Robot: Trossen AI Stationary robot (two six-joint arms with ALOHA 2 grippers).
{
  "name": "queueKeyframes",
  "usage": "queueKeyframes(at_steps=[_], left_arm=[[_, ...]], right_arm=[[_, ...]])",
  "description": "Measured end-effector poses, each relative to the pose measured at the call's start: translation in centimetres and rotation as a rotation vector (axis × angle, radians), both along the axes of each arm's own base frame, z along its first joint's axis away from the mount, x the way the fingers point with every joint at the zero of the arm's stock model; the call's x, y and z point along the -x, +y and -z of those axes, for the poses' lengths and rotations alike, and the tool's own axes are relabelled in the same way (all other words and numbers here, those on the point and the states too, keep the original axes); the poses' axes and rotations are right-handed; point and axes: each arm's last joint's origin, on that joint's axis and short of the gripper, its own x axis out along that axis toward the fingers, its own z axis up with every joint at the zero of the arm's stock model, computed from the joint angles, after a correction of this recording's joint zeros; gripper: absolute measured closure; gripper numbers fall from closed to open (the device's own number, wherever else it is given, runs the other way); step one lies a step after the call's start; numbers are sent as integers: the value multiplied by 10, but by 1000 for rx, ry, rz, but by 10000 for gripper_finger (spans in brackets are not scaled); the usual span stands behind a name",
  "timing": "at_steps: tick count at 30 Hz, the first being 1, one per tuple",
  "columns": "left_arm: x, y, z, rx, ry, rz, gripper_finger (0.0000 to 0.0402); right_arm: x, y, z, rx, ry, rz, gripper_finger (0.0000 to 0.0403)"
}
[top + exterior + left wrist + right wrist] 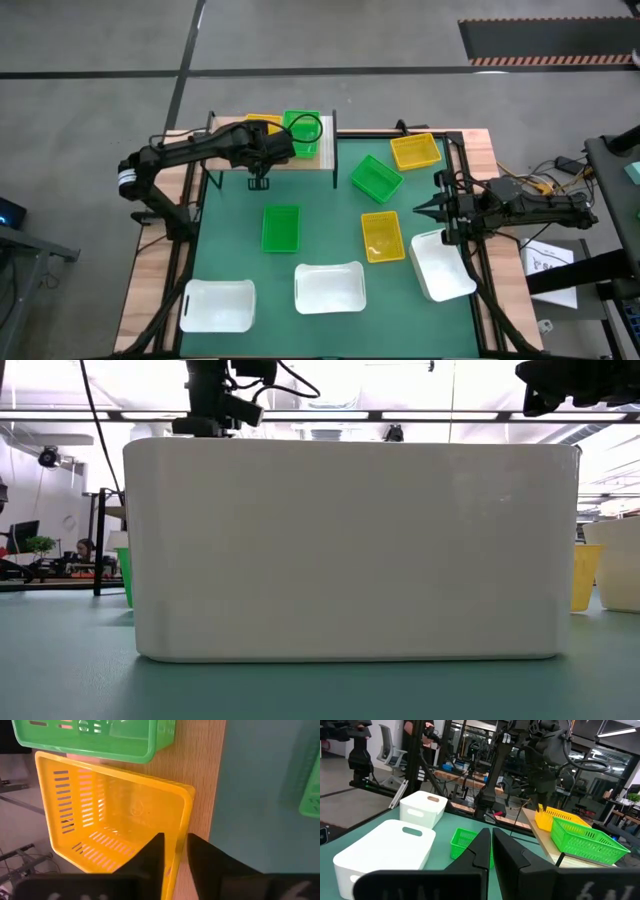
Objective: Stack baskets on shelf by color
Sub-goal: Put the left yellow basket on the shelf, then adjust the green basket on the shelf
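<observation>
Baskets are only starting to gather on the light wooden shelf (pixel 322 160) at the far edge of the bench: one yellow slotted plastic basket (pixel 115 815) and one green slotted plastic basket (pixel 301 134) are sitting there side by side. Seven more are waiting on the green mat (pixel 230 235): two green baskets (pixel 280 228) (pixel 376 177), two yellow ones (pixel 416 151) (pixel 382 236), and three white rounded baskets (pixel 217 304) (pixel 329 287) (pixel 441 265) along the near side. So I judge that most of the sorting is not done yet. The left arm is reaching across to the shelf, and the left tool (pixel 175 851) is hanging over the yellow basket there; its two fingers are standing on both sides of the basket's near wall, with a narrow gap, and I cannot tell if they are really pressing it. The right arm is held up over the right edge of the bench, pointing inward, and the right tool (pixel 491 845) is closed and holding nothing.
</observation>
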Motion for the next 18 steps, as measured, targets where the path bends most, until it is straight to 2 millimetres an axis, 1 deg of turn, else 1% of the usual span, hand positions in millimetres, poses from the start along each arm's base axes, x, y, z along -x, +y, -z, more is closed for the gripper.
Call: queueKeyframes(at_steps=[5,10,12,15,17,18], left_arm=[[1,-2,-2,2,8,6,288],[-2,-9,-21,-13,-45,33,274],[-6,-13,-31,-15,-112,52,274],[-20,-17,-40,-31,-275,87,274],[-29,-19,-42,-29,-349,121,274],[-34,-19,-39,-21,-361,146,274]], right_arm=[[0,0,0,0,0,0,392],[0,0,0,0,0,0,392],[0,0,0,0,0,0,392],[0,0,0,0,0,0,392],[0,0,0,0,0,0,392],[0,0,0,0,0,0,392]])
